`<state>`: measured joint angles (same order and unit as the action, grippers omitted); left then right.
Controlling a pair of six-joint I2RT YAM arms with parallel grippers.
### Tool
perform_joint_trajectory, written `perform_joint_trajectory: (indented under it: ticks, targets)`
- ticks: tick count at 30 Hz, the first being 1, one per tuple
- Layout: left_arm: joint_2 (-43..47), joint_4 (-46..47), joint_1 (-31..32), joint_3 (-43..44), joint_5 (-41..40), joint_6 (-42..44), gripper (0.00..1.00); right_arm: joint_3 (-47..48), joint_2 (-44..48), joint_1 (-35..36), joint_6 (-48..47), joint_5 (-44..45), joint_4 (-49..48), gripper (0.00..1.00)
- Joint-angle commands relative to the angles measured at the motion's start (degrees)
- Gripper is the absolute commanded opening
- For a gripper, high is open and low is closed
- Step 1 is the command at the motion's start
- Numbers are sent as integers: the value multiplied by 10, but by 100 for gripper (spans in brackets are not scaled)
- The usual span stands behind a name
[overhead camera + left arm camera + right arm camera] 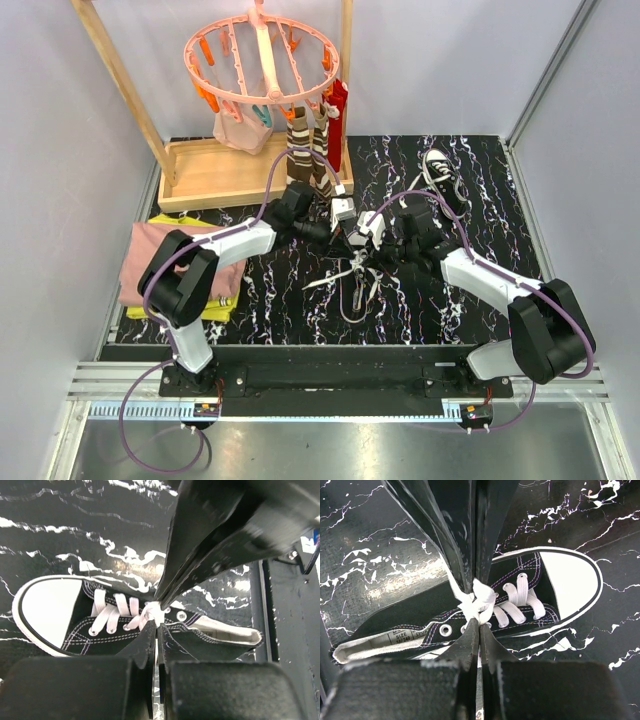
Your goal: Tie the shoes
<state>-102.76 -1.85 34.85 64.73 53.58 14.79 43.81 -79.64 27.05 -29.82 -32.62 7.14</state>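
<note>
One black sneaker [75,625] with a white toe cap lies on the marbled black mat under both grippers; it also shows in the right wrist view [520,605]. My left gripper [157,626] is shut on the white lace at the knot [152,611]. My right gripper [480,626] is shut on the lace at the same knot [481,602] from the opposite side. In the top view the left gripper [343,222] and right gripper [368,236] meet mid-mat, and loose lace ends [355,285] trail toward me. The second sneaker [440,170] lies apart at the back right.
A wooden rack [225,170] stands at the back left with a pink round peg hanger [262,55]. Brown striped socks [305,150] and a red item [337,110] hang from it just behind the grippers. Folded pink and yellow cloths [170,262] lie at the left.
</note>
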Motion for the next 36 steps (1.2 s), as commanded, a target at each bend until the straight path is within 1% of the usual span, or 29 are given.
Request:
perform_joint_trajectory:
  ticks: [1,5,8,11,15,17,21,25,26,32,36]
  targets:
    - [52,60,0,0,20,-40,0,-4,15,-4,-13,-12,-19,0]
    - [58,61,0,0,24,-52,0,-5,16,-3,-13,-13,-19,0]
    - [60,44,-2,0,22,-49,0,-5,17,-3,-13,-10,-19,0]
    - [70,20,-15,-14,21,-33,0,-7,23,-5,-16,-3,-19,0]
    - [80,-34,-35,-40,10,27,0,-10,30,-4,-18,4,-19,0]
    - [79,-41,-36,-47,3,40,0,-10,28,-4,-18,4,-20,0]
    - [54,-39,-33,-42,1,20,2,-7,20,-4,-20,-8,-24,0]
    - [40,-23,-35,-34,5,-5,6,-5,14,-4,-31,-13,-24,0]
    - [41,-13,-39,-33,23,-9,14,-5,14,-4,-34,-15,-24,0]
    - [59,9,-51,-31,71,-12,41,-3,16,-3,-45,-23,-23,0]
    - [79,58,-56,-40,82,-27,52,-2,16,-3,-45,-26,-22,0]
